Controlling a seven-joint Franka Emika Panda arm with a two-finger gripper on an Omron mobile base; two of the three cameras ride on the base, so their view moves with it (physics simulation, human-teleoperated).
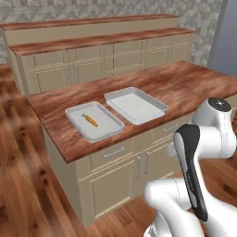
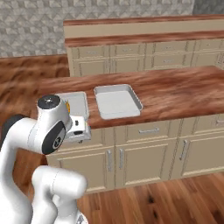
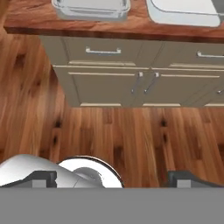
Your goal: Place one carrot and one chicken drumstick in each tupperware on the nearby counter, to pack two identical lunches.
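Nearest the cameras, the white robot arm is folded low in front of the cabinets, its two-finger gripper (image 3: pixel 113 177) pointing down at the wooden plank floor (image 3: pixel 113 135) with its two dark tips standing far apart and nothing between them. That empty, tucked pose suggests the arm is between errands, not reaching for anything.

Just beyond it stand beige panelled cabinets (image 1: pixel 115 178) with metal bar handles, carrying the reddish-brown wood-grain counter (image 1: pixel 185 83).

On that counter, close to its front edge, two shallow light-grey rectangular tupperware trays sit side by side, within easy reach from the floor side. The smaller tray (image 1: pixel 78 127) holds one orange carrot (image 1: pixel 90 120) lying flat near its middle. The larger tray (image 1: pixel 152 111), just beside it, looks empty.

No chicken drumstick is visible, so by my judgement the packing has barely begun: one carrot is placed, and a second carrot and both drumsticks are still needed.

Farther back runs a second row of cabinets under a stepped counter, against a grey patterned wall.
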